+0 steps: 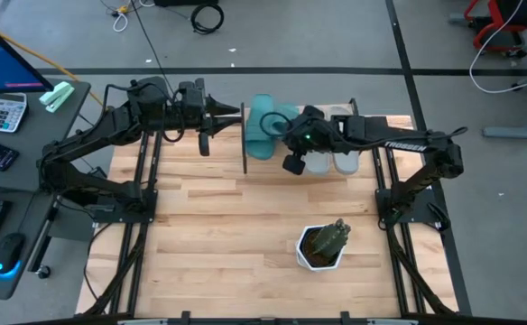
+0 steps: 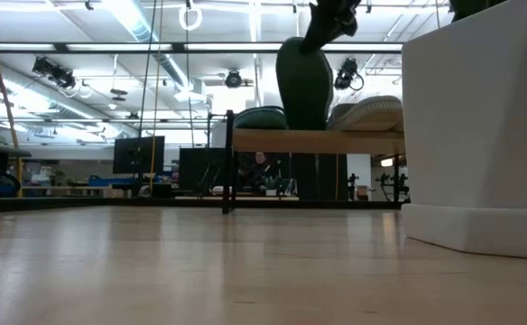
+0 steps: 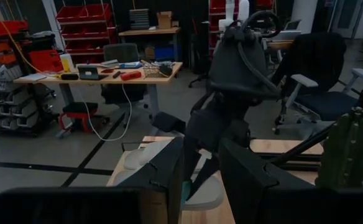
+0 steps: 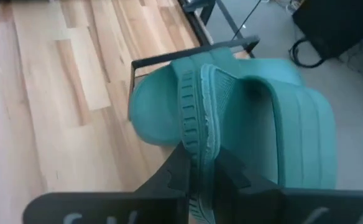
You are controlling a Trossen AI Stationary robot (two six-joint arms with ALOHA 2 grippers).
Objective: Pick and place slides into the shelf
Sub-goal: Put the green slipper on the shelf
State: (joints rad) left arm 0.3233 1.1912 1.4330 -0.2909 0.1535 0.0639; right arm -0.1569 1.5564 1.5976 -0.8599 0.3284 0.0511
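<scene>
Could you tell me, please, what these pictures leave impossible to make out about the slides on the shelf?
- Grey slides: high view, right arm covers most of them.
- Right gripper: right wrist view, its held teal slide runs off the edge.
- Shelf: low view, white pot hides its end.

Only one marking can be read: pale capital letters along the side of the right arm (image 1: 406,144) in the high view, which appear to spell TROSSEN, at about two o'clock from the middle of the table (image 1: 236,235). The calculator (image 1: 4,114) at about nine o'clock has keys too small to read. No lettering can be read in the low view or the wrist views.
</scene>
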